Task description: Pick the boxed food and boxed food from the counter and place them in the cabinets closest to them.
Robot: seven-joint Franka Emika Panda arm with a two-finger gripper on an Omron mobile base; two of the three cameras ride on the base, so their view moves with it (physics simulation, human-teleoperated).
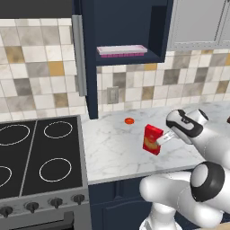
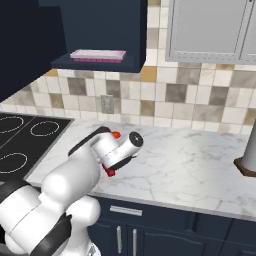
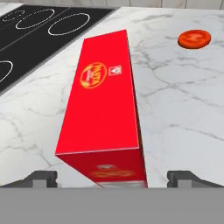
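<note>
Tool (image 3: 112,178) is wide open, fingertips (image 3: 41,178) standing either side of the red box (image 3: 105,109) with clear gaps, no contact, nothing held. Red box stands upright on the white marble surface (image 1: 112,152), just right of the black cooktop (image 1: 38,155); in the hand view the box runs up the middle between the tips. In the left base view the tool (image 1: 164,138) sits right at the box's (image 1: 152,139) right side; in the right base view the arm hides most of the box, only a red corner (image 2: 109,172) shows under the wrist. Small orange disc (image 1: 129,120) lies on the surface behind the box, apart from it. Navy wall cabinet (image 1: 128,27) above is open, pink tray (image 1: 122,50) on its shelf. Grey wall outlet (image 1: 112,95) on the tiled backsplash. Dark-based object (image 2: 248,155) at the far right edge of the surface, can't tell what it is.
</note>
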